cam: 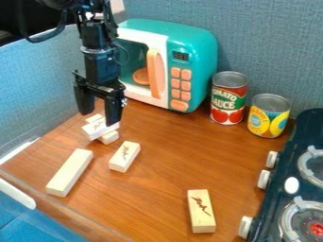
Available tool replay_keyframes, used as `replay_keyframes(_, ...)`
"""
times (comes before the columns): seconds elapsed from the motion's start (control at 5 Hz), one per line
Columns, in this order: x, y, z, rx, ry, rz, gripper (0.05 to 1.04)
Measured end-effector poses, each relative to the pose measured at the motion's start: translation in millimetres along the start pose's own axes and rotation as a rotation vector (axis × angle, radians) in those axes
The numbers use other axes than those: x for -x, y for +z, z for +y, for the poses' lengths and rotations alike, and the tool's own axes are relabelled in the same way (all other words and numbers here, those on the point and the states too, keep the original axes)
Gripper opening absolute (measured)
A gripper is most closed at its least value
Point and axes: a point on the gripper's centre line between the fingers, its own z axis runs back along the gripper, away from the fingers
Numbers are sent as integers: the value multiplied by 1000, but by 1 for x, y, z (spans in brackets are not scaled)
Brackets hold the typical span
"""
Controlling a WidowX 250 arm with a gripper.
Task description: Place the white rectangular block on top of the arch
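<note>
Pincer (99, 119) first, in the camera view: it hangs at nine o'clock, its two black fingers spread apart, so it is released. The arm (101, 61) comes down to it from between ten and eleven o'clock. Just below the fingertips, also at nine, the white rectangular block (97, 128) lies across small wooden blocks (109, 137), one end showing behind it and one in front; whether a fingertip touches it I cannot tell. On the brown counter (164, 184), a marked block (123, 158) lies between seven and eight, a long plain block (69, 172) at eight, and another marked block (202, 212) between five and six. A teal toy microwave (207, 49) stands at twelve, a tomato sauce can (228, 98) at two, a yellow can (268, 116) at three, and a dark toy stove (312, 125) towards four.
</note>
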Motion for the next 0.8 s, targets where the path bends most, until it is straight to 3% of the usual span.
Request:
replay_keyframes(0.2, 2, -14, -2, 18, 6, 26, 1000)
replay_keyframes(0.4, 13, -28, -25, 83, 33, 37, 1000)
replay_keyframes(0.6, 11, -32, -52, 152, 29, 16, 1000)
replay_keyframes(0.8, 17, -39, -66, 177, 174, 44, 1000)
